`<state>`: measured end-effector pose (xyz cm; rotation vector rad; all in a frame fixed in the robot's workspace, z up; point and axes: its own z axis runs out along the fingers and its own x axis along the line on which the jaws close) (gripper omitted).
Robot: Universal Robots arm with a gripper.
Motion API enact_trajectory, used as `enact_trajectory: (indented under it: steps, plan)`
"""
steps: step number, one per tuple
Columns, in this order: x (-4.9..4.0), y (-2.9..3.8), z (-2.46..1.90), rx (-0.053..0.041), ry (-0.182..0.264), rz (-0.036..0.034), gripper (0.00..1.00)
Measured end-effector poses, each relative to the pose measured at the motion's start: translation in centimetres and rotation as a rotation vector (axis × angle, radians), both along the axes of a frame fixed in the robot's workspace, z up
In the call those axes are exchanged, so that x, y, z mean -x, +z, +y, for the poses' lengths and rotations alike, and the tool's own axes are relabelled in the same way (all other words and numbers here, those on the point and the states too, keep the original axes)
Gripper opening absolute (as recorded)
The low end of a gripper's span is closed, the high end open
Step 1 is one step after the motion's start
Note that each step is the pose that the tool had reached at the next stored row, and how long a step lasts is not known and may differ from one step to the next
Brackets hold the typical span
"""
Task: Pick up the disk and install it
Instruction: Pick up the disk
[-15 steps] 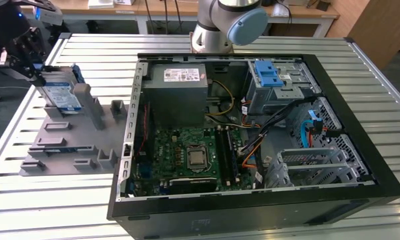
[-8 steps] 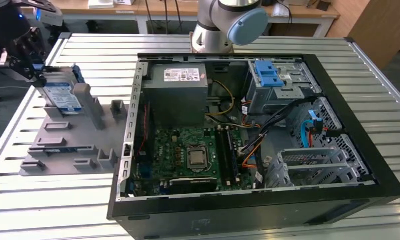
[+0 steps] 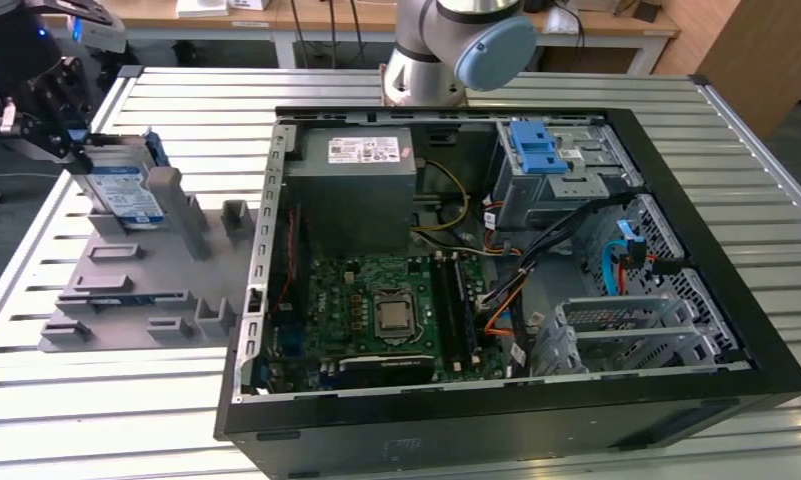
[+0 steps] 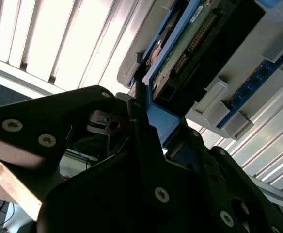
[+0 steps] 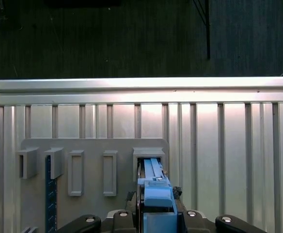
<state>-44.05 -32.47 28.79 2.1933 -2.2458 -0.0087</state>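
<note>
The disk (image 3: 123,190) stands on edge in a slot at the far end of a grey holder (image 3: 147,310), at the exterior view's left and well apart from the open computer case (image 3: 507,440). In the second wrist view its green circuit side (image 4: 190,43) and blue bracket face the camera. In the first wrist view the bracket's edge (image 5: 153,170) sits in the slot. The gripper (image 3: 83,152) is at the disk's upper end, and in both wrist views its jaws look clamped on the blue bracket, one finger (image 4: 137,114) pressed along each side. By my reading this is the end of the placing step: the disk is seated in the slot, and what remains is to let it go. Drawing the gripper away seems to call for a straight pull along the slot, so that the bracket does not catch on the fingers. Counted: one disk, one gripper, one holder with several slots, one blue circuit strip (image 5: 48,194) standing in another slot, one case holding one grey box with a white sticker (image 3: 360,165) and one blue latch piece (image 3: 540,150), all on one slatted metal table (image 3: 93,400).
</note>
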Motion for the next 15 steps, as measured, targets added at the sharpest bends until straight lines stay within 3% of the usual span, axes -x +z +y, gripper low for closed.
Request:
enact_trajectory:
  steps: [7, 15]
  plan:
    - [0.0, 0.01, 0.0, -0.0001, 0.0, -0.0002, 0.36]
    - [0.0, 0.89, 0.0, 0.0, 0.0, 0.0, 0.36]
